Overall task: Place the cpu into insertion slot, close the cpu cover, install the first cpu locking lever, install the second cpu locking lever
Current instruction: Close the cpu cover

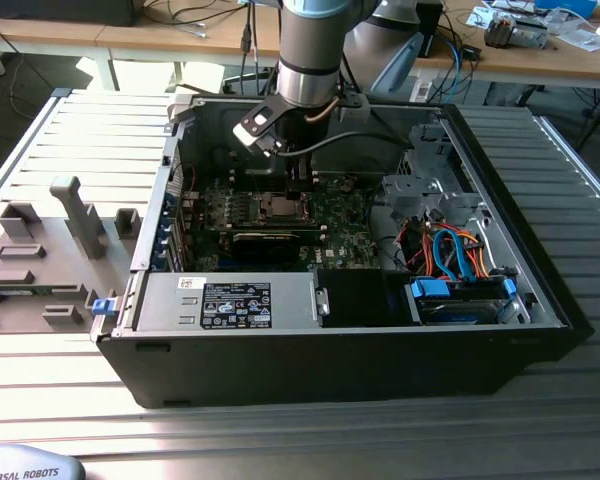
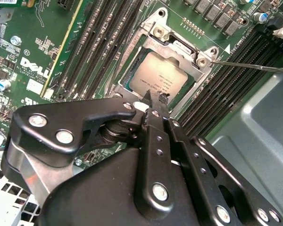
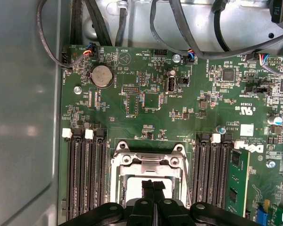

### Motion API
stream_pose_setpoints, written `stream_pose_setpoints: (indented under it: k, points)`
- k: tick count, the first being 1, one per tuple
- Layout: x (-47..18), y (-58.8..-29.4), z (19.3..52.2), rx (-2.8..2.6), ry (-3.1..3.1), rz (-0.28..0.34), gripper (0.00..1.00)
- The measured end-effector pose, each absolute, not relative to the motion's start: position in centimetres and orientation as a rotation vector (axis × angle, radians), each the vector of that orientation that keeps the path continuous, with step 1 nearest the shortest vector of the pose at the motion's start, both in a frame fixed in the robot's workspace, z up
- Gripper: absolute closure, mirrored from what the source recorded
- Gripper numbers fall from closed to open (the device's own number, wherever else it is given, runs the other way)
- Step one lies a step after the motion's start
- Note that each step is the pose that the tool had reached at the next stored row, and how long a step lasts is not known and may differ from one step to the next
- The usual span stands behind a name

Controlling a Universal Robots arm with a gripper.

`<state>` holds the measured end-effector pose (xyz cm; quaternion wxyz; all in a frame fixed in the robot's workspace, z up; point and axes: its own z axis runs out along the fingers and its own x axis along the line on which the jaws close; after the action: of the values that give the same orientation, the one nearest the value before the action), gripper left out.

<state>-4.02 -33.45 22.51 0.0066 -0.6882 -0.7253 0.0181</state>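
Just over the dull-grey square cpu [image 2: 162, 75] (shiny cpu cover [image 2: 177, 47] around it), black tool [image 2: 155, 99], clenched.

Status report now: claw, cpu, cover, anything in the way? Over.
Claw shut, empty, tips over the cpu. Cpu seated, cpu cover down around it. Thin lever rod sticks out beside the cover.
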Motion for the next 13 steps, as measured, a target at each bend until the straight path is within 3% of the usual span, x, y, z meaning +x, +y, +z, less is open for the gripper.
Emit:
stream_pose_setpoints:
  k: [13]
  points:
    - [-4.05,-33.45,21.97,-2.153,-2.269,0.057,0.89]
